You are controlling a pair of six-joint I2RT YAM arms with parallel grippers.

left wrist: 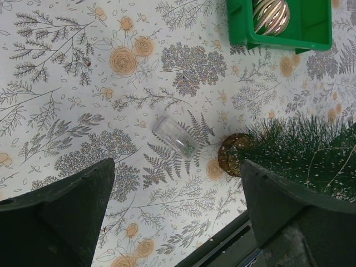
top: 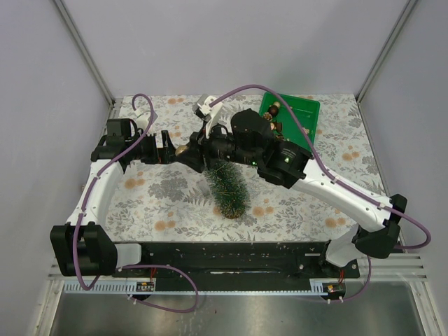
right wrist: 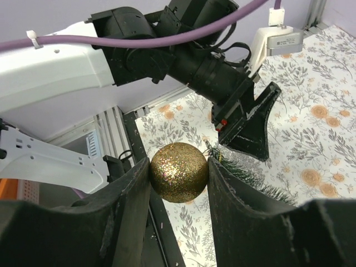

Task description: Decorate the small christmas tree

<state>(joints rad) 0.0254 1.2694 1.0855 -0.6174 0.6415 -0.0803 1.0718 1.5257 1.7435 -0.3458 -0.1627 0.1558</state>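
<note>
- the small christmas tree [top: 229, 189] fills the middle of the table [top: 140, 203], and the right gripper is held well above the left near its narrow end.
- your left gripper [left wrist: 177, 162] hangs with jaws spread wide; below the gap lies only a small clear plastic piece [left wrist: 173, 137], and the tree's bristles sit right beside one finger [left wrist: 278, 211].
- your right gripper [right wrist: 179, 161] is clamped on a gold glitter ball [right wrist: 179, 178], with the left gripper's finger well below it, so there is clear height between them.
- the right forearm [top: 336, 196] spans the table's right side, in front of the green bin [top: 311, 103].
- you have open floral surface left of the tree.
</note>
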